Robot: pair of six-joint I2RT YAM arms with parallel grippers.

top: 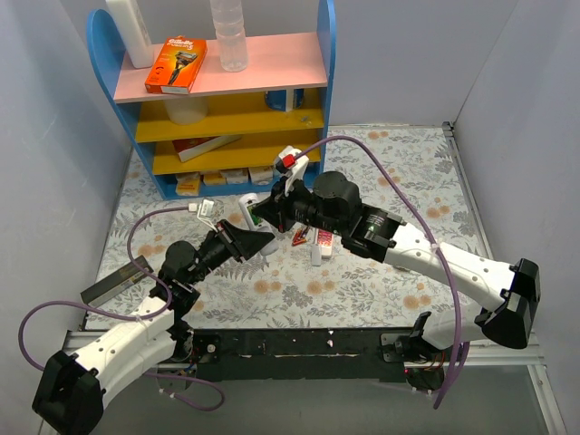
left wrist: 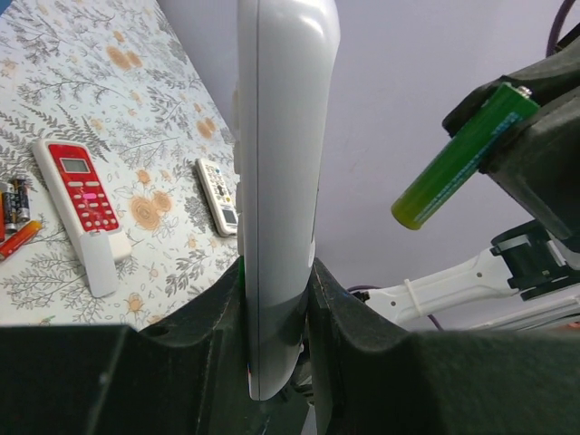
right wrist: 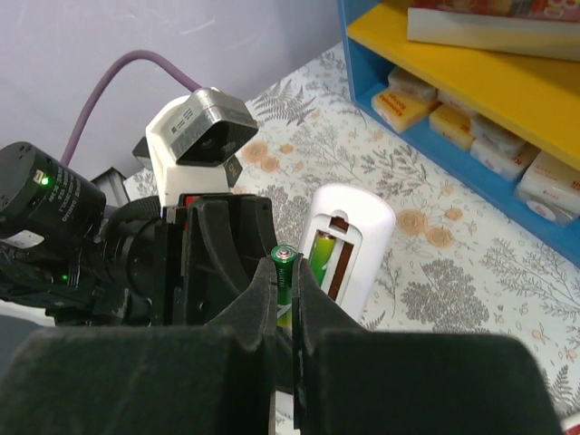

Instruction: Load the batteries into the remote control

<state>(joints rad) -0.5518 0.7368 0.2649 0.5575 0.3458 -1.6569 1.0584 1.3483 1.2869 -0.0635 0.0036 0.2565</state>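
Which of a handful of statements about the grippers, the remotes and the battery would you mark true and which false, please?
1. The left gripper is shut on the white remote, which stands on end. True.
2. The right gripper holds nothing. False: it pinches a green battery.
3. The white remote's battery compartment is covered. False: it is open and faces the right gripper.
4. A red-and-white remote lies on the table. True.
5. The green battery already sits inside the white remote. False: it is held in the air, apart from the remote.
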